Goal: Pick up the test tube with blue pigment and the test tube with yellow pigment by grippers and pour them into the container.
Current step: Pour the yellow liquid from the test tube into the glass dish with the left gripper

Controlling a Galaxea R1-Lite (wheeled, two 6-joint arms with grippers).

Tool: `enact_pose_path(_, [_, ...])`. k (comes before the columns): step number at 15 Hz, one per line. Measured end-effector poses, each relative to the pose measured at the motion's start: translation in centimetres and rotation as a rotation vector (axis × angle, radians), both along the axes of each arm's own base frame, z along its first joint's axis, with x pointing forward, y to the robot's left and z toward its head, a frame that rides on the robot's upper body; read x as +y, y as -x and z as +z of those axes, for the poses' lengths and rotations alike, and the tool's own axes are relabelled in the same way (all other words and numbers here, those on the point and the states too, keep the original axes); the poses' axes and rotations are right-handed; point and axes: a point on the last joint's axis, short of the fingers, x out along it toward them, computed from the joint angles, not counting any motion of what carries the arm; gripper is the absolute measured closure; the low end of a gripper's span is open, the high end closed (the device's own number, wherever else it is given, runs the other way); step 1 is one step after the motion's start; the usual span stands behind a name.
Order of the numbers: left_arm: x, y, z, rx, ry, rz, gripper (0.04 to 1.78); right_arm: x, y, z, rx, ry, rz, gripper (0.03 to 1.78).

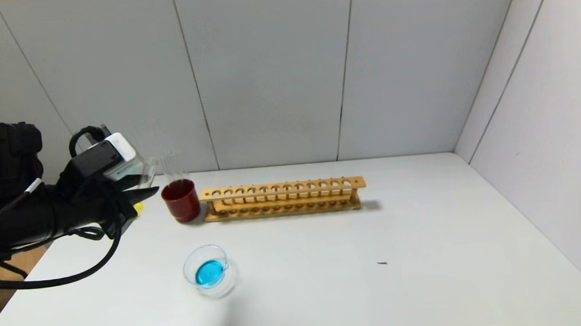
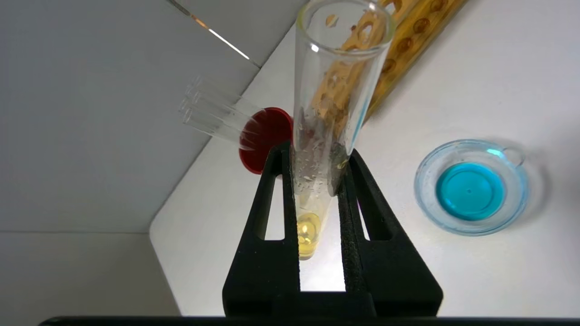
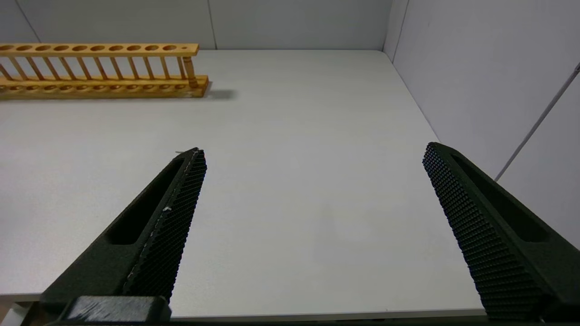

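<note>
Yellow tube (image 2: 333, 113) in left gripper (image 2: 317, 181), wrist view

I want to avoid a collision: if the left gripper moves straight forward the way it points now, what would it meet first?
Probably the red cup. The left gripper, shut on the test tube with yellow pigment, points toward it, and nothing shows between them. Depth is unclear, so it might pass just beside the cup.
</note>
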Motion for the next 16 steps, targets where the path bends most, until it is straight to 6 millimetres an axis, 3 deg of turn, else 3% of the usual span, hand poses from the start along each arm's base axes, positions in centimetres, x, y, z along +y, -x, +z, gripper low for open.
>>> enact_pose_path(4, [0.1, -0.2, -1.1, -0.034, -0.149, -0.07, 1.52, 0.0, 0.0, 0.0, 0.0, 0.0, 0.0, 0.06])
enact_pose_path(9, [-0.1, -1.8, -2.8, -0.14, -0.184, -0.163, 1.52, 0.0, 0.0, 0.0, 0.0, 0.0, 0.0, 0.06])
enact_pose_path(12, [0.7, -2.9, -3.2, -0.227, -0.215, -0.238, 1.52, 0.0, 0.0, 0.0, 0.0, 0.0, 0.0, 0.06])
enact_pose_path(16, [1.5, -2.9, -3.9, -0.256, -0.294, -0.313, 1.52, 0.0, 0.0, 0.0, 0.0, 0.0, 0.0, 0.06])
